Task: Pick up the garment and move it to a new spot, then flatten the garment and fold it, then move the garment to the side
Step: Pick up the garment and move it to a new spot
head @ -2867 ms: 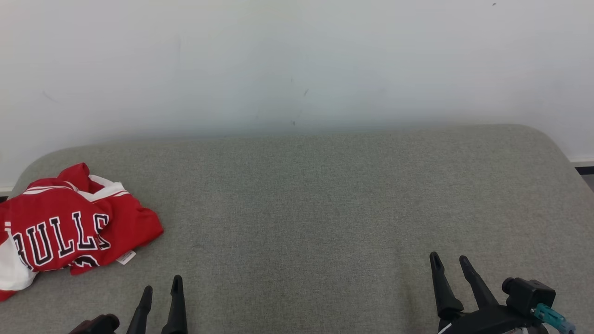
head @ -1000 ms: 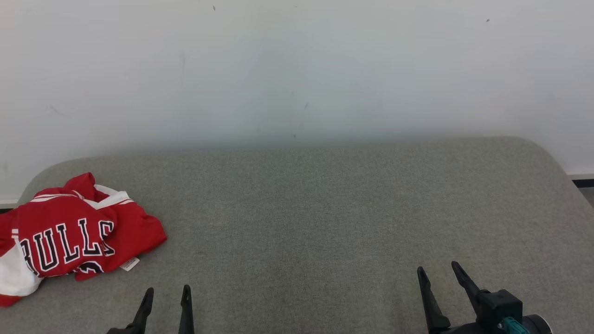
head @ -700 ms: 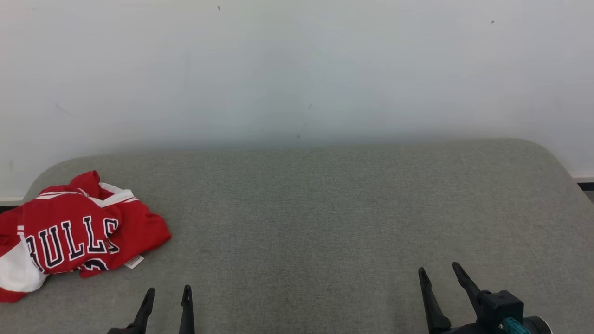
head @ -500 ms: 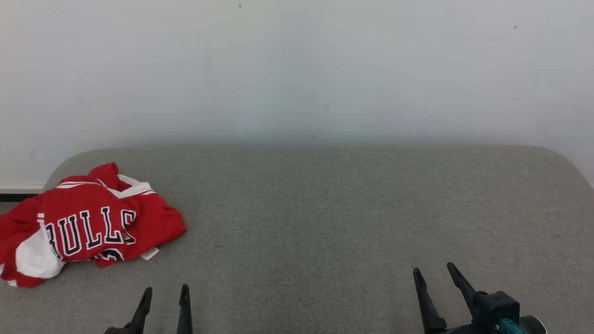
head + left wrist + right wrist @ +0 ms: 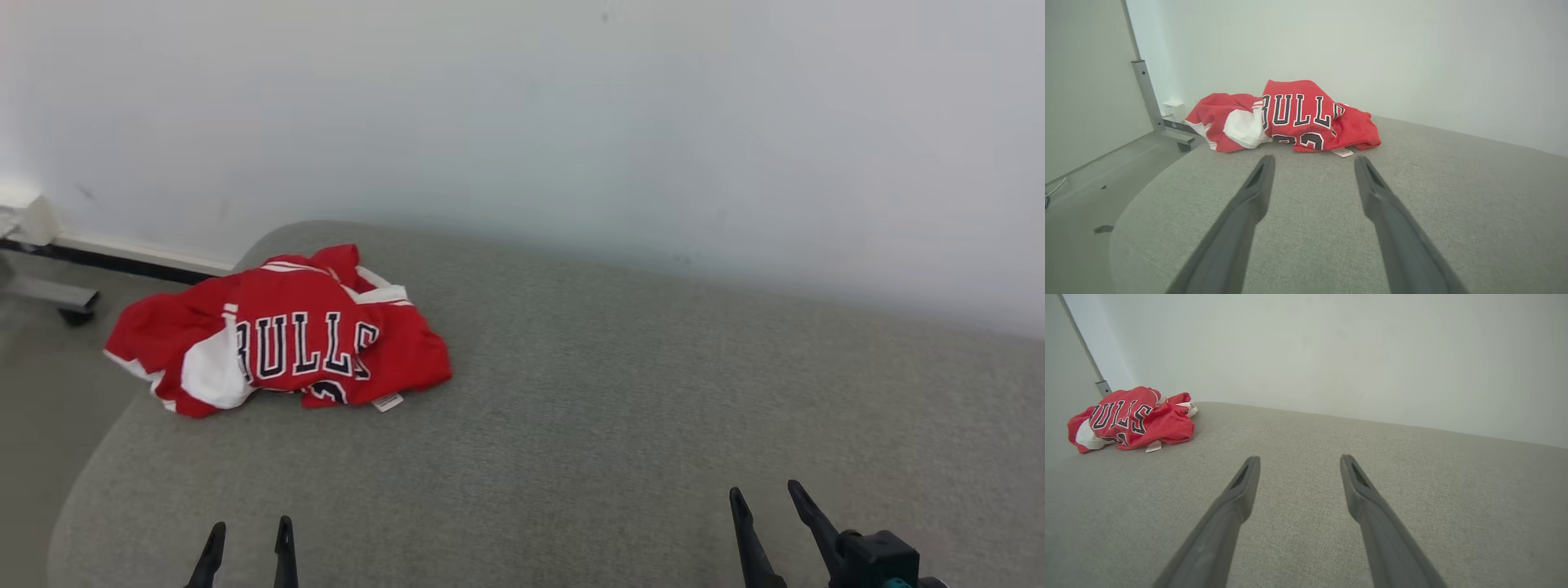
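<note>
In front of me is a grey fabric-covered surface (image 5: 620,425) with rounded corners. A crumpled red Bulls jersey (image 5: 310,351) lies at its far left corner.

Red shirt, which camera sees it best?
The left wrist view: the red shirt is big and close, letters clear. The head view shows it smaller, crumpled on the grey cushion. The right wrist view shows it small, far off.

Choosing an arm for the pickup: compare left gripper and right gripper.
Left gripper points straight at the jersey, close ahead; right gripper points at the cushion, the jersey far to its left. In the head view, left gripper shows just fingertips; right gripper shows longer fingers and its dark mount. Both are open and empty.
</note>
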### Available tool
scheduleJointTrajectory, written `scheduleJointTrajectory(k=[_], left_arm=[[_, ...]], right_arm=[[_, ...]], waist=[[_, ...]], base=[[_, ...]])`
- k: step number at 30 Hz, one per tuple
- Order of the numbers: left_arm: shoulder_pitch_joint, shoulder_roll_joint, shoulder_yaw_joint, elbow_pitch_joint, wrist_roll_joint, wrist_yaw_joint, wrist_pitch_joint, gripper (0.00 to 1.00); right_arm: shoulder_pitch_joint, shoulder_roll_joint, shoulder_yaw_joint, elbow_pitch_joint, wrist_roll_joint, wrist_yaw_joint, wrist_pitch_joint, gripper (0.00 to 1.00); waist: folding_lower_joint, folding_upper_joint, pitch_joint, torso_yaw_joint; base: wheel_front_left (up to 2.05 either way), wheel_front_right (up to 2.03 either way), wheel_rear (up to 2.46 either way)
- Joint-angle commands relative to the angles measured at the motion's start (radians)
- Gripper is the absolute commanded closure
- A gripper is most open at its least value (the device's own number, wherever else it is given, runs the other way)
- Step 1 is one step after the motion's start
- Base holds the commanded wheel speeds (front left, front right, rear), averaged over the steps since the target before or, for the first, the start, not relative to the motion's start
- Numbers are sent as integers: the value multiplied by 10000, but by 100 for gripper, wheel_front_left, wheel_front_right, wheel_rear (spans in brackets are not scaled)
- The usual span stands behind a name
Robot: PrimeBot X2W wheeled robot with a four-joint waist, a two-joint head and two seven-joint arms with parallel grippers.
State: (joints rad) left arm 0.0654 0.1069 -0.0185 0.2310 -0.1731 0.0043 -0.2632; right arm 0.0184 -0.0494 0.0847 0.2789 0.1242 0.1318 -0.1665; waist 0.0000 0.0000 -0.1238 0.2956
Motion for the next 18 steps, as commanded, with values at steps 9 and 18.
scheduleJointTrajectory(k=[9,18], left_arm=[[337,149,331,-586,-162,292,11,0],[575,93,461,-920,-296,451,-13,0]], right_arm=[[-622,-22,515,328,132,-21,-172,0],[-1114,-20,705,732,32,-21,-277,0]], waist=[[0,0,239,1580],[0,0,507,1801]], base=[[0,0,0],[0,0,0]])
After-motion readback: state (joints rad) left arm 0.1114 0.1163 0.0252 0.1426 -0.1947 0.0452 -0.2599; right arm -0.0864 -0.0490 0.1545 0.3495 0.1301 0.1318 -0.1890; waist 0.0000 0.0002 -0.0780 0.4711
